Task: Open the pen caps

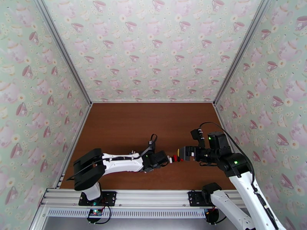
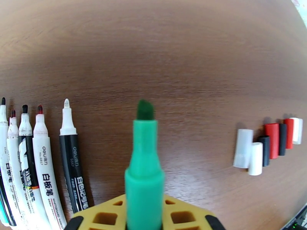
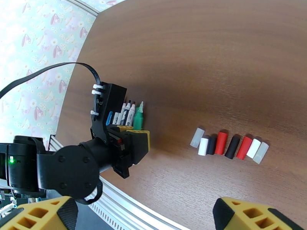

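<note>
— Pen caps first; where do they lie?

— All off the markers, in a short crooked row on the brown table; clear, white, black, red, black, red, white, clear, most of them touching their neighbours; from above, the row sits between the two grippers, near the front edge.

— And the pens?

— Laid side by side on the left arm's side, well apart from the caps; tips bare and all pointing the same way; mostly white barrels with printed labels, and a black-barrelled pen at the end nearest the green one.

— Green one?

— The green pen; its chisel tip is uncovered and it sticks out forward from the left gripper; the yellow fingers stand narrow, one on each side of the barrel, holding it; seen from the right wrist it sits just beside the row of pens, low over the wood; whether it touches the table I cannot tell.

— Right side?

— The right gripper hangs over the table on the other side of the caps, facing the left one; its fingers are spread wide with nothing between them; the caps lie ahead of it, untouched.
</note>
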Controlling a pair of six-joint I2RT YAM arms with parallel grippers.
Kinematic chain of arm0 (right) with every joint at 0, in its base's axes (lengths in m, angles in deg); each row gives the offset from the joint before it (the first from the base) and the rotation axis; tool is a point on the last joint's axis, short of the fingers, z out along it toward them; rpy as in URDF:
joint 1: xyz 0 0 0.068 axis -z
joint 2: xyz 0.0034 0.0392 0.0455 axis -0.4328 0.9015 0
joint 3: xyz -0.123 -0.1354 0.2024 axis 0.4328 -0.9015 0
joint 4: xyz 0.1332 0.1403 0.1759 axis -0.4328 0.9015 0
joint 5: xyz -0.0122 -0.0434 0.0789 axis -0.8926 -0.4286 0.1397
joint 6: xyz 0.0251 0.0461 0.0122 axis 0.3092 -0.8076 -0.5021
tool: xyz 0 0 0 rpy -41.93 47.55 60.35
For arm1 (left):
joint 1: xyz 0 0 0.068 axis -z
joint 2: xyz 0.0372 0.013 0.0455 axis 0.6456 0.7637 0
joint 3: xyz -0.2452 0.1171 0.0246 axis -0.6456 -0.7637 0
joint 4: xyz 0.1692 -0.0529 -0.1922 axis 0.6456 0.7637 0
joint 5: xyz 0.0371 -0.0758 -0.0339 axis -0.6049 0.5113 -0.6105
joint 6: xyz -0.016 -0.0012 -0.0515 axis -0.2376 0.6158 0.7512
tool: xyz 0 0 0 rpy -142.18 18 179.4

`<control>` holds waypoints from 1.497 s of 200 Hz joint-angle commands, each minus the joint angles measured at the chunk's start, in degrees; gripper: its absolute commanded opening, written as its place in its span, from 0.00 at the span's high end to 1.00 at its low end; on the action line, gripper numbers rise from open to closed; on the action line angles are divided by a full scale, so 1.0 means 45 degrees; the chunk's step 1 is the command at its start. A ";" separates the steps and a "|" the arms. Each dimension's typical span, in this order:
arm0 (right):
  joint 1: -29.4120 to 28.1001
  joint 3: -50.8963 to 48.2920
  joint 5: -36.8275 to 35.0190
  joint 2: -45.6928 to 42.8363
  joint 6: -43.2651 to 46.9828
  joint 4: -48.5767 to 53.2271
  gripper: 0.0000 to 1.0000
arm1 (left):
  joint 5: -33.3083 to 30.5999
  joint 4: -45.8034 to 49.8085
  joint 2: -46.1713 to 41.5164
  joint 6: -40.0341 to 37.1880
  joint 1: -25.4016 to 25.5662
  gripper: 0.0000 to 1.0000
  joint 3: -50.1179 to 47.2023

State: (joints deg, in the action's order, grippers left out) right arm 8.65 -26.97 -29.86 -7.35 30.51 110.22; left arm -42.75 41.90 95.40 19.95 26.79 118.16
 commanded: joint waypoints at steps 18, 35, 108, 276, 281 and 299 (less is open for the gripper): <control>-0.0091 -0.0130 -0.0382 -0.0152 0.0107 0.0277 0.00 | -0.0503 0.0562 0.0514 0.0322 0.0052 0.76 0.0298; -0.0090 -0.0129 -0.0369 -0.0157 0.0107 0.0277 0.00 | -0.0504 0.0605 0.0666 0.0358 0.0057 0.76 0.0330; -0.0090 -0.0192 -0.0403 -0.0213 0.0091 0.0274 0.00 | -0.0699 0.1253 0.0704 0.0802 -0.0016 0.70 0.0286; -0.0091 -0.0226 -0.0499 -0.0314 0.0030 0.0247 0.00 | -0.0299 0.1657 0.0960 0.0200 0.0130 0.74 0.0897; -0.0091 -0.0232 -0.0491 -0.0332 0.0029 0.0257 0.00 | -0.0247 0.1622 0.0985 0.0150 0.0130 0.74 0.0897; -0.0091 -0.0235 -0.0484 -0.0324 0.0029 0.0257 0.00 | 0.0027 0.1390 0.1124 0.0020 0.0130 0.76 0.0891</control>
State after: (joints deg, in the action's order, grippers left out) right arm 8.65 -27.32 -30.87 -8.09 30.49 110.27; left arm -44.17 48.10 98.81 20.28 27.01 121.60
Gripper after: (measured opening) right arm 0.999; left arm 0.252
